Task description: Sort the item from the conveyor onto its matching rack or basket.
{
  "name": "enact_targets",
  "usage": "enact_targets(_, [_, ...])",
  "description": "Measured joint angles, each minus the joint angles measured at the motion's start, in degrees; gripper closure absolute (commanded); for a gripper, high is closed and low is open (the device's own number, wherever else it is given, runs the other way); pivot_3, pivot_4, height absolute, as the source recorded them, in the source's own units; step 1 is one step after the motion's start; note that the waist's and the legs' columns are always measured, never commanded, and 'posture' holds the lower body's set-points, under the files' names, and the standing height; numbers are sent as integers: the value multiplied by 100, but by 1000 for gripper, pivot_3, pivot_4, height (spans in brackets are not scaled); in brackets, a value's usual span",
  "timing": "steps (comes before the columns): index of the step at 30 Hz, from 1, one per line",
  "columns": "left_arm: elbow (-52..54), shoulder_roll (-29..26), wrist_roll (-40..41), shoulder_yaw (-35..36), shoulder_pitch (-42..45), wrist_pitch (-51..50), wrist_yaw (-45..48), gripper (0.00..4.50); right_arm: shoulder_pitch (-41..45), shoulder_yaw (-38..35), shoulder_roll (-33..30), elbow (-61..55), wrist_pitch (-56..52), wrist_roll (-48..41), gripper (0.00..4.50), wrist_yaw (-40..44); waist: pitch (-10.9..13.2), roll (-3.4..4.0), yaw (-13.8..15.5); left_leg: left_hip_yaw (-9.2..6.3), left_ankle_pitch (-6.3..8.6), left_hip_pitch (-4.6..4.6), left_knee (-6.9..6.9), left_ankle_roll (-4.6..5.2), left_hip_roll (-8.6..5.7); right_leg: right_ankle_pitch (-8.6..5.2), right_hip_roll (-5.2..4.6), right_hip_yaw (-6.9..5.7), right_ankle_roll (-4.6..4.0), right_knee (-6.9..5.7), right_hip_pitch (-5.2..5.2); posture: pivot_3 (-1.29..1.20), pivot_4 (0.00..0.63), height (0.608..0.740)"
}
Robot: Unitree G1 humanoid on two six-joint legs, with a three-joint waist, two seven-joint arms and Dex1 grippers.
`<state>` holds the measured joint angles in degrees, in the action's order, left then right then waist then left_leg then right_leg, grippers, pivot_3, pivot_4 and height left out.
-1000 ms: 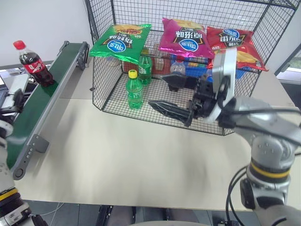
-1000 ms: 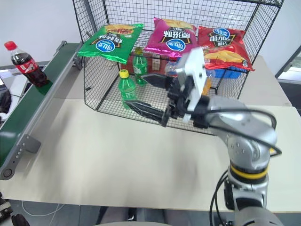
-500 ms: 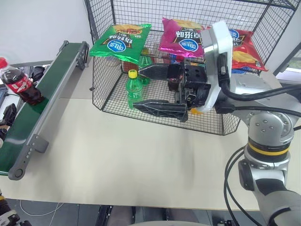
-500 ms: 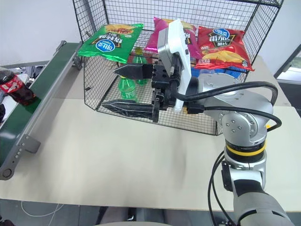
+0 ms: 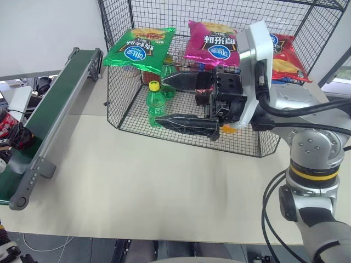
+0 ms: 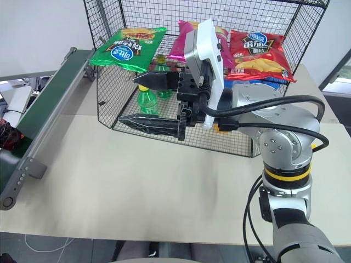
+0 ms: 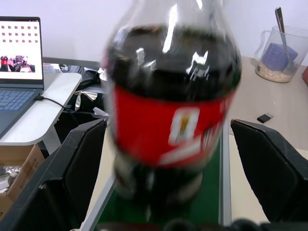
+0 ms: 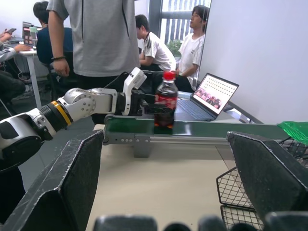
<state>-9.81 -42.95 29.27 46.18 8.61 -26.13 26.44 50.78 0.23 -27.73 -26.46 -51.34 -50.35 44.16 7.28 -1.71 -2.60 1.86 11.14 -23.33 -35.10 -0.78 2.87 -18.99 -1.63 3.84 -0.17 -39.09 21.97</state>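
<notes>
The item, a cola bottle [image 7: 171,110] with a red label, stands upright on the conveyor [image 5: 55,109] near its near end. In the left eye view only part of it [image 5: 6,123] shows, at the far left edge. My left gripper [image 7: 166,127] is open, with one black finger close on either side of the bottle. The right wrist view shows the same: bottle [image 8: 166,103] on the green belt, left gripper [image 8: 153,109] around it. My right gripper [image 5: 159,101] hangs open and empty, pointing left in front of the black wire basket [image 5: 120,98].
Inside the cage stand green soda bottles [image 5: 156,104], a blue crate [image 6: 269,85] and hanging chip bags [image 5: 140,48]. Beige tabletop [image 5: 153,181] stretches between conveyor and cage. Several people [image 8: 96,33] and a laptop [image 8: 214,94] are beyond the conveyor.
The cola bottle has travelled down the belt toward the near end and come between my left gripper's fingers. My right gripper swung up and leftward, then held still.
</notes>
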Motion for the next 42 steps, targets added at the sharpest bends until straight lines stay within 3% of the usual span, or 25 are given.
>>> enact_targets(2, [-34, -3, -12, 3, 0, 24, -53, 305, 0, 0, 0, -1, 0, -2, 0, -29, 0, 0, 5, 0, 0, 0, 0, 0, 0, 0, -3, 0, 0, 0, 0, 0, 150, 740])
enact_targets(5, [-159, -5, 8, 75, 8, 128, -112, 1305, 0, 0, -2, 0, 0, -3, 0, -44, 0, 0, 7, 0, 0, 0, 0, 0, -1, 0, -5, 0, -1, 0, 0, 0, 150, 740])
enact_targets(6, [-195, -6, 16, 103, 10, 141, -111, 1437, 0, 0, -3, 0, 0, -3, 0, -44, 0, 0, 8, -1, 0, -1, 0, 0, -1, 0, -5, -1, -1, 0, 0, 0, 150, 740])
enact_targets(16, [-210, -19, 42, 120, 2, 141, -10, 1437, 0, 0, -37, 0, 26, 17, 0, -37, 0, 0, 12, -2, 0, -3, 0, 0, -1, 1, -7, 0, -2, 1, 0, 0, 150, 740])
enact_targets(20, [320, -62, 398, -187, -4, -437, 335, 1437, -115, -4, -212, -30, 216, 157, 0, 30, 0, -4, 56, -10, 0, -10, -1, 0, -6, 1, -20, -5, -2, 4, -2, 0, 150, 740])
enact_targets(25, [1433, -183, 1014, -1168, 80, -1271, 987, 1437, -776, -232, -484, -259, 279, 295, 0, -272, 0, -17, 99, -10, 0, -27, 0, 0, -15, 1, -40, -12, -2, 10, 4, 0, 150, 740])
enact_targets(29, [2145, -384, 1459, -2117, 556, -1899, 1494, 1437, -1493, -752, -554, -925, 86, 164, 0, -1148, 0, -17, 96, -6, -1, -30, -1, 0, -16, 1, -17, -7, -2, 9, 7, 0, 150, 740])
enact_targets(36, [2237, -525, 1557, -3588, 1589, -2153, 2644, 1437, -3170, -1322, -812, -2323, -185, -129, 0, -2394, 6, -7, 6, 4, -3, -18, 1, -4, -7, -2, 57, 12, 2, 11, 7, 0, 150, 740])
enact_targets(39, [1941, -70, 1222, -4262, 2124, -1777, 2994, 1437, -4066, -1447, -895, -2826, -171, 38, 0, -2751, 8, -1, 47, 4, -5, -28, -12, -6, -11, -3, 69, 22, 4, 16, 5, 0, 150, 740])
enact_targets(42, [1209, 798, 585, -4876, 2654, -945, 3092, 1437, -4769, -1390, -990, -3133, -4, 173, 0, -3281, 7, 1, 119, 3, -4, -45, -31, -4, -23, -2, 76, 36, 4, 23, 3, 0, 150, 740])
